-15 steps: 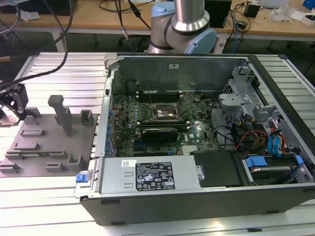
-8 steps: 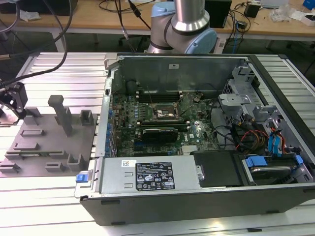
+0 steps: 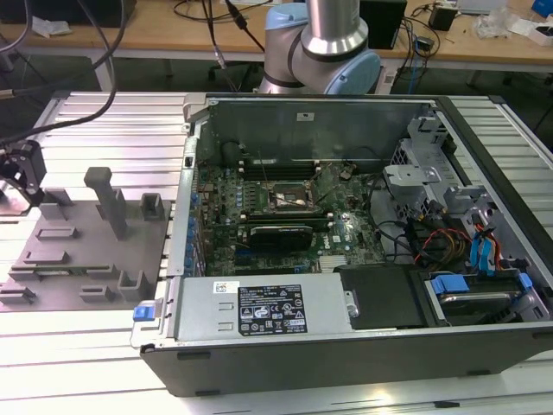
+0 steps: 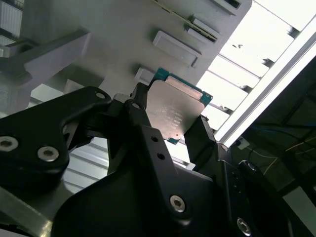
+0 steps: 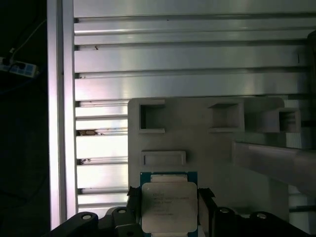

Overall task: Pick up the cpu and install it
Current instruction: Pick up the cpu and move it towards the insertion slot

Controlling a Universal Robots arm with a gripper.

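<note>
1. The tool (image 4: 172,114) is clenching the cpu (image 4: 177,109). Its black fingers (image 4: 148,140) are pressing on two opposite edges of the chip, as seen in both wrist views.
2. The cpu is turning its silvery metal top to the cameras, with a thin green rim peeking out around it.
3. Right behind the chip, the grey fixture tray (image 5: 197,143) is showing rectangular pockets and raised blocks. Whether the chip is touching the tray I cannot tell.
4. The tray is lying on the ribbed aluminium counter (image 3: 112,121).
5. In the exterior view the tool is hanging at the tray's nine o'clock edge, toward the exterior view's left.
6. The computer case (image 3: 484,341) is sitting open at three o'clock from the tray, well apart from the tool.
7. Inside the case, the square black socket (image 3: 289,201) is sitting in the middle of the green motherboard (image 3: 346,233).
8. A black label (image 3: 270,309) is lying at six o'clock from the socket.
9. The arm's base (image 3: 320,43) is standing at twelve o'clock from the case.
</note>
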